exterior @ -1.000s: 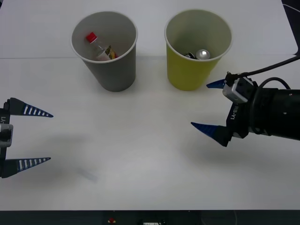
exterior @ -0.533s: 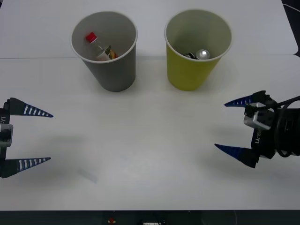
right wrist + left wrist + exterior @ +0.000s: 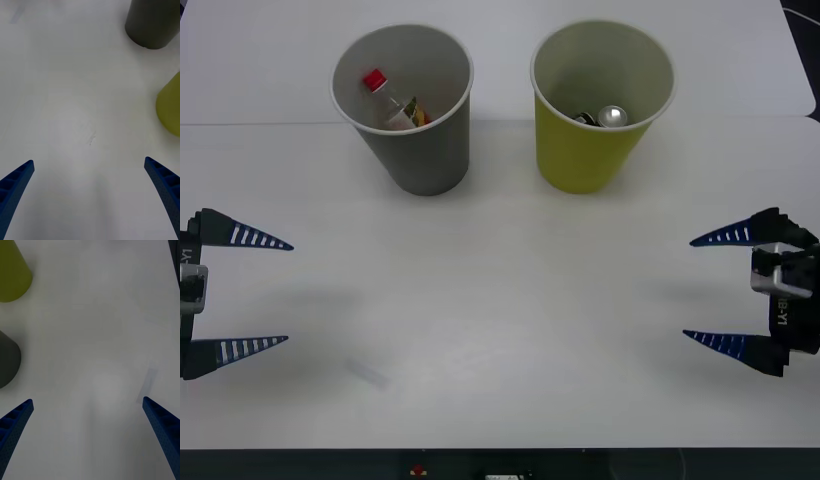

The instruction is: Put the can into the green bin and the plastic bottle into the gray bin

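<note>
Now, front view: right gripper has pulled back from beside the green bin to the table's right edge, jaws wide, empty. Left gripper parked at the left edge, also spread. Can sits in the green bin, bottle in the gray bin; task looks done. Right wrist: fingers apart over bare table. Left wrist: same, nothing held.

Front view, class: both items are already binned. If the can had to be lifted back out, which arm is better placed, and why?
Right, probably. The right gripper, fingers open, sits on the yellow-green cup-shaped bin's side, where the silver-topped can lies; the left gripper is beyond the gray cup-shaped bin.
</note>
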